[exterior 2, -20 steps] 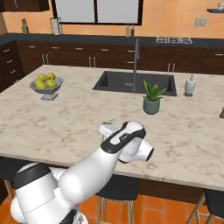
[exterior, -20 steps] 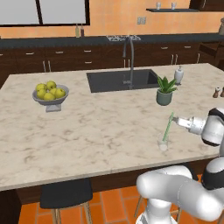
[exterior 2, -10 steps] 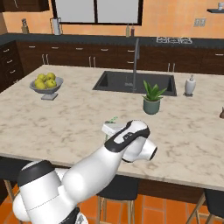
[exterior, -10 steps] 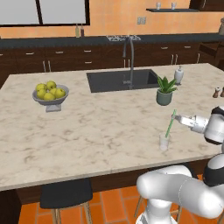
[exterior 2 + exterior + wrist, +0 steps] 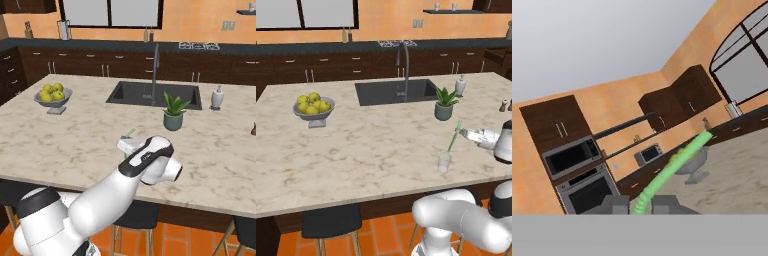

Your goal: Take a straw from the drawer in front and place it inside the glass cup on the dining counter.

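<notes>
The straw (image 5: 453, 139) is seen slanted, with its lower end above the cup's rim and its bent top near the gripper (image 5: 462, 133). The cup stands upright on the worktop (image 5: 371, 145), near the front edge, in front of the plant (image 5: 444, 103) and well apart from the fruit bowl (image 5: 313, 110).

In the hand view the straw (image 5: 672, 170) is seen between the two fingertips (image 5: 614, 204); the jaws are judged to be closed on its upper part, though actual contact cannot be confirmed. In the right base view the straw's top (image 5: 128, 134) is just visible above the arm, which hides the cup.

Progress, as judged: fetching is done, since the straw is out of the drawer and at the worktop. Insertion is not yet achieved. Left to do: the straw is to be lined up over the cup and lowered into it, the jaws opened and the hand withdrawn without the cup being tipped. The straw's tip has not reached the cup's bottom.
</notes>
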{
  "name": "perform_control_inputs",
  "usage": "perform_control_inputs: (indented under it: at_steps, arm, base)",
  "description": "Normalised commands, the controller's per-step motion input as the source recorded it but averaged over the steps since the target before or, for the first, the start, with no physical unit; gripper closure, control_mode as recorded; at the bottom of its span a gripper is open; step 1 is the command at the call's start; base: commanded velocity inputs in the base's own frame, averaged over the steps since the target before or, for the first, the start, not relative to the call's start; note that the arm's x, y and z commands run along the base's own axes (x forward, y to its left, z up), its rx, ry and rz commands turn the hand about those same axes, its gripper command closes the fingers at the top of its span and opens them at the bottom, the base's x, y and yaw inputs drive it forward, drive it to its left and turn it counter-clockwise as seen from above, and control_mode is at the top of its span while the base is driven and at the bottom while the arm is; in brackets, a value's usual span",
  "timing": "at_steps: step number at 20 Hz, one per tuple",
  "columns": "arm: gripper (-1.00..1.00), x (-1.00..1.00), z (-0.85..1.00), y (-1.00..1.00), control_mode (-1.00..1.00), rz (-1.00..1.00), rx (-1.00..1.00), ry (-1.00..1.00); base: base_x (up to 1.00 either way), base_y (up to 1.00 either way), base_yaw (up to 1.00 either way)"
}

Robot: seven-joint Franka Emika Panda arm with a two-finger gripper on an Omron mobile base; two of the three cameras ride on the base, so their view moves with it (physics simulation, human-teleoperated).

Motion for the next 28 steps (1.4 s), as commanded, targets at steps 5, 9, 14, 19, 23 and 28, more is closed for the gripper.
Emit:
perform_control_inputs:
  at_steps: [5, 9, 14, 19, 23, 28]
  arm:
    - [1.0, -0.21, 0.21, 0.06, -1.0, -0.01, 0.0, 0.0]
    - [1.0, -0.14, 0.11, 0.1, -1.0, -0.02, 0.0, 0.01]
    - [1.0, 0.0, -0.02, 0.14, -1.0, -0.01, 0.0, 0.08]
    - [1.0, 0.09, -0.13, 0.03, -1.0, -0.01, 0.0, 0.12]
    - [1.0, 0.0, -0.12, 0.0, -1.0, 0.0, 0.0, 0.07]
    - [1.0, 0.13, -0.16, 0.0, -1.0, 0.0, 0.0, 0.05]
  base:
    - [0.0, 0.0, 0.0]
    - [0.0, 0.0, 0.0]
    - [0.0, 0.0, 0.0]
    - [0.0, 0.0, 0.0]
    - [0.0, 0.0, 0.0]
    - [0.0, 0.0, 0.0]
